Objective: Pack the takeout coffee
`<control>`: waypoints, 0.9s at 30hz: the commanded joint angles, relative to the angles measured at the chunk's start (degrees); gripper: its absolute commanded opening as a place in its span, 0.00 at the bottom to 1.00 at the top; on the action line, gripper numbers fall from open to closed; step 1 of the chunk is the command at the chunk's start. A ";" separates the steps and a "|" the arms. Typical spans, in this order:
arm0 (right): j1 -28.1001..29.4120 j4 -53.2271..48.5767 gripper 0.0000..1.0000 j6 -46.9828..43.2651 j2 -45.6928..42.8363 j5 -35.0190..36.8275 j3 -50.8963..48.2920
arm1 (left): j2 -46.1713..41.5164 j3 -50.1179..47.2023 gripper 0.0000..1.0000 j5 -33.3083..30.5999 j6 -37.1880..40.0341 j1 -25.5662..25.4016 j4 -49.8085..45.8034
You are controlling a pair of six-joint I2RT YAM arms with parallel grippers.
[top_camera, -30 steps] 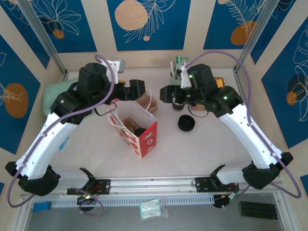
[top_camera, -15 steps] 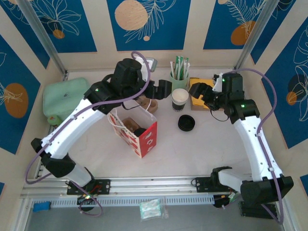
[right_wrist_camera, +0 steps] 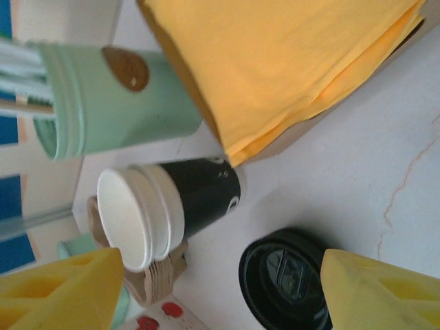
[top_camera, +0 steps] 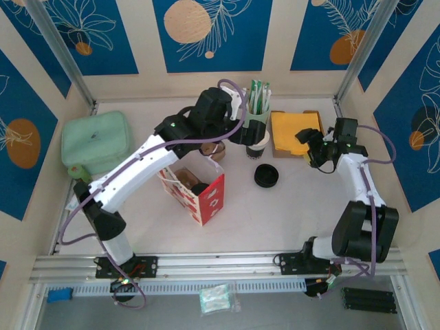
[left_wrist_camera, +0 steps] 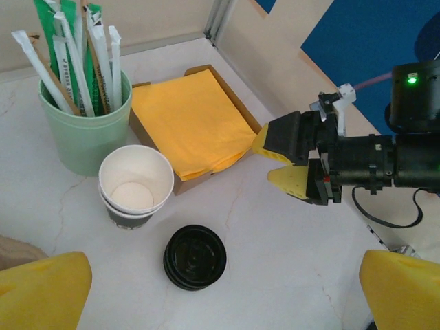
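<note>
The takeout coffee (top_camera: pixel 198 187), a brownish cup with a black lid, lies inside the red-and-white bag (top_camera: pixel 212 199) at mid-table. My left gripper (top_camera: pixel 250 130) hangs open above a stack of lidless white cups (left_wrist_camera: pixel 134 184) and a loose black lid (left_wrist_camera: pixel 194 257), holding nothing. Its yellow fingers (left_wrist_camera: pixel 41 292) stand wide apart. My right gripper (top_camera: pixel 306 146) is open and empty on the right, pointing at the cups (right_wrist_camera: pixel 172 206) and the lid (right_wrist_camera: pixel 285 278). From the left wrist view the right gripper (left_wrist_camera: pixel 280 161) hovers beside the napkin box.
A green holder of straws (top_camera: pixel 256 103) stands behind the cups. A cardboard box of yellow napkins (top_camera: pixel 294 127) sits at the back right. A green pouch (top_camera: pixel 95 141) lies far left. Brown cardboard sleeves (top_camera: pixel 210 148) sit behind the bag.
My left arm has swung right from behind the bag to over the cup stack. My right arm has pulled away from the cups toward the right wall.
</note>
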 commanded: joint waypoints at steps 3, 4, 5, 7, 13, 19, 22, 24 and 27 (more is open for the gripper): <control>-1.60 6.03 0.70 3.72 6.68 -3.30 1.08 | 3.87 5.37 0.99 0.92 1.95 -0.77 1.28; -1.72 6.45 0.69 4.00 7.93 -3.49 1.60 | 4.32 5.68 0.99 1.23 1.86 -0.91 1.34; -1.69 7.00 0.69 4.28 9.27 -3.85 2.21 | 4.80 6.00 1.00 1.52 1.86 -0.86 1.44; -1.67 7.81 0.67 4.91 12.24 -4.51 3.49 | 5.49 6.13 0.99 1.90 1.70 -0.86 1.67; -1.71 8.71 0.59 6.12 17.63 -3.68 5.70 | 6.24 6.13 0.99 1.97 2.01 -1.06 1.86; -1.33 9.54 0.53 5.83 20.82 -3.37 6.95 | 5.64 6.63 0.99 1.66 2.91 -1.03 2.43; -1.15 9.45 0.53 5.56 21.85 -2.84 7.52 | 5.37 7.26 0.99 1.85 2.83 -1.05 2.51; -1.04 9.45 0.53 5.59 22.52 -2.84 7.81 | 5.20 7.63 0.99 2.03 2.67 -1.13 2.51; -0.94 9.67 0.53 5.65 22.91 -2.75 7.75 | 4.94 8.01 0.99 2.05 2.56 -1.29 2.86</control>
